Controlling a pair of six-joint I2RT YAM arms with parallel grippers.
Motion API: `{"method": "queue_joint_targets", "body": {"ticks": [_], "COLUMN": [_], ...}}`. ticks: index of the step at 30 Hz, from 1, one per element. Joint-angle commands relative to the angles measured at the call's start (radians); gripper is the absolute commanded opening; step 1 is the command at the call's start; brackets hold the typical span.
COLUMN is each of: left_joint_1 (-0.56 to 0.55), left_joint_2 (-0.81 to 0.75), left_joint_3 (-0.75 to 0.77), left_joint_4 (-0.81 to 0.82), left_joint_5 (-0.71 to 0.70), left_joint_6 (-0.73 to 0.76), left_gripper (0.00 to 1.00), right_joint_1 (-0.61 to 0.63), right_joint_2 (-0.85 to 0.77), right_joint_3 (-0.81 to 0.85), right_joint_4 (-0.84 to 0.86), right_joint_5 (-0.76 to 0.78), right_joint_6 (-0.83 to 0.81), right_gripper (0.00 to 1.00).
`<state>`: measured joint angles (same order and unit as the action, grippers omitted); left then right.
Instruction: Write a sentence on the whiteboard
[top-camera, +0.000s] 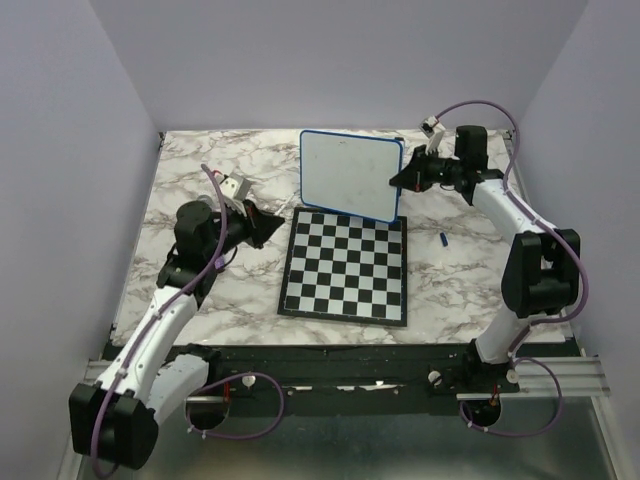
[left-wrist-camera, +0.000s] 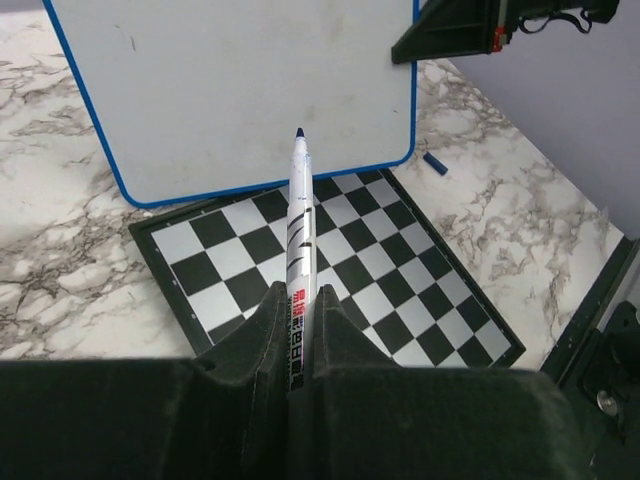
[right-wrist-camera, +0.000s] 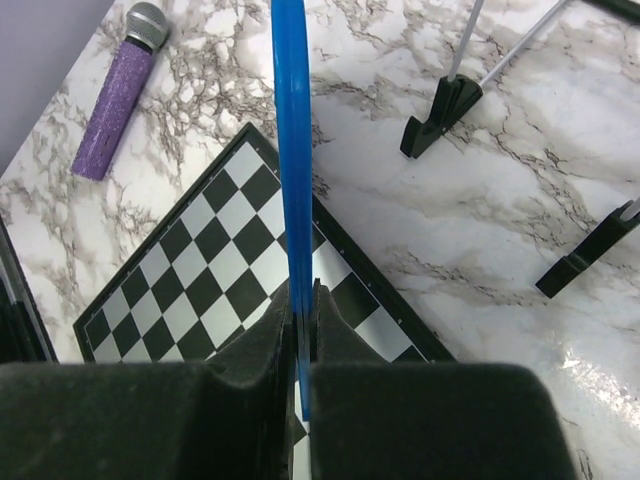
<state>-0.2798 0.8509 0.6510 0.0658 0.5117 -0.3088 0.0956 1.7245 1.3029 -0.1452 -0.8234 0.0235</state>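
Left hand (left-wrist-camera: 298, 305) is squeezed tight on a white marker (left-wrist-camera: 299, 215), and the marker's dark tip points toward the whiteboard (top-camera: 350, 175). Right hand (top-camera: 408, 178) is pinched shut on the blue rim at the whiteboard's right side and holds it standing up at the far edge of the chessboard (top-camera: 345, 268) on the marble desk (top-camera: 200, 175). A small blue cap (top-camera: 442, 238) lies on the desk just right of the chessboard.

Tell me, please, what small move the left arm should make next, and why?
Probably ease the left pincer forward until the marker tip meets the whiteboard near its upper left. The marker is uncapped and gripped, its tip seems short of the face, the board looks unwritten, and the right pincer clamps its blue rim.
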Motion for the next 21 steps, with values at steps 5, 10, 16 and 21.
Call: {"method": "queue_joint_targets", "body": {"ticks": [5,10,16,21], "left_joint_1": [0.168,0.171,0.171,0.166], "left_joint_2": [0.339,0.425,0.576,0.773], "left_joint_3": [0.148,0.234,0.332,0.542], "left_joint_4": [0.23,0.197,0.158,0.002], "left_joint_5": [0.298,0.275,0.186,0.122], "left_joint_6": [-0.145,-0.116,-0.133,-0.11], "left_gripper": [0.0,0.0,0.0,0.0], "right_joint_1": [-0.017,-0.028,-0.028,-0.028], "right_joint_2": [0.101,0.138,0.155,0.156], "right_joint_3": [0.136,0.188,0.216,0.228], "right_joint_4": [-0.162,-0.188,-0.208,-0.232], "right_joint_5": [-0.025,-0.052,-0.059,-0.046], "right_joint_6": [-0.097,-0.114,-0.131,-0.157], "right_gripper": [0.0,0.0,0.0,0.0]}}
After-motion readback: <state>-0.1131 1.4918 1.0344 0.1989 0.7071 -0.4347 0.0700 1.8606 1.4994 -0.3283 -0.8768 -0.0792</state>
